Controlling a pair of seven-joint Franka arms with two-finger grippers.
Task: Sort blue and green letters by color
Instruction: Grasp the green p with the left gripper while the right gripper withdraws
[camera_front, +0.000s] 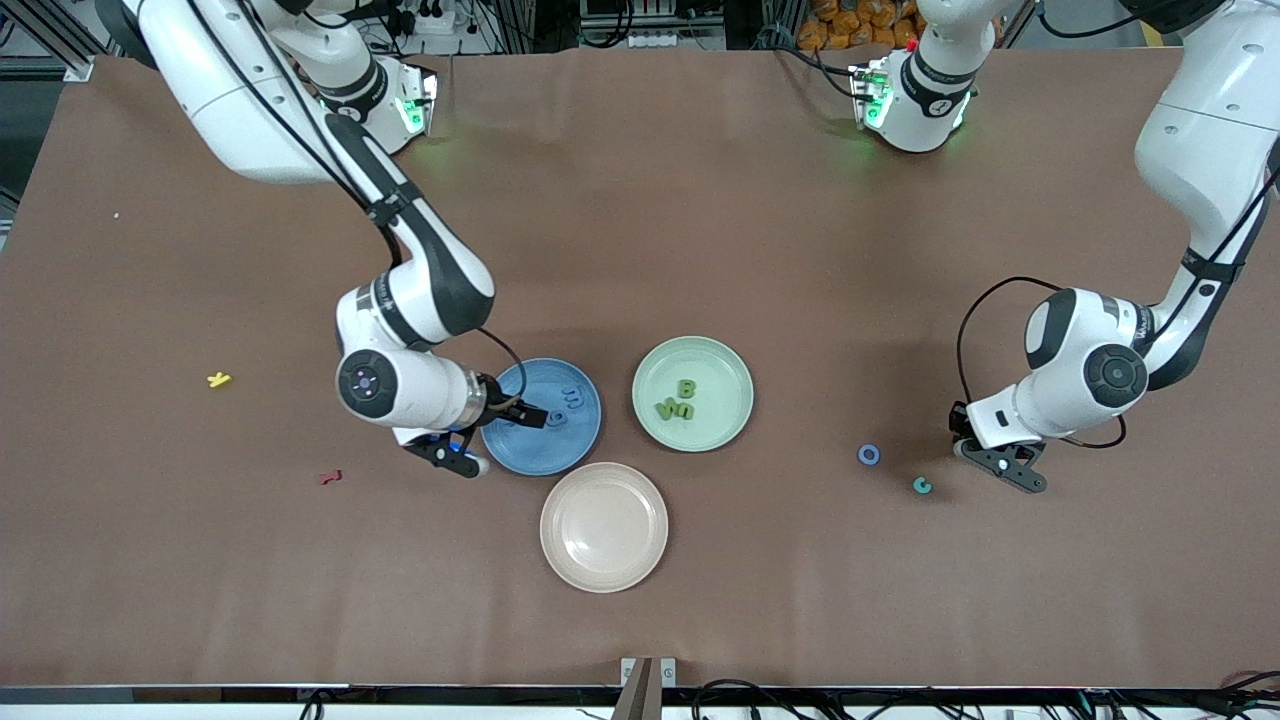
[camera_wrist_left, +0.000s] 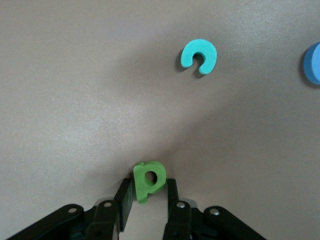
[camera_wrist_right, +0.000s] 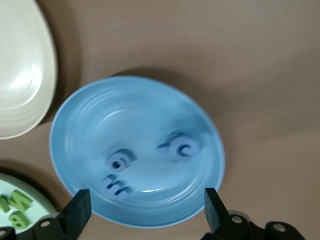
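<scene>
My left gripper is down at the table toward the left arm's end, shut on a small green letter between its fingers. A teal letter C and a blue ring letter lie on the table close by. My right gripper hangs open and holds nothing over the blue plate. Three blue letters lie in that plate. The green plate holds three green letters.
A beige plate stands nearer the front camera than the two coloured plates. A small yellow letter and a small dark red letter lie toward the right arm's end of the table.
</scene>
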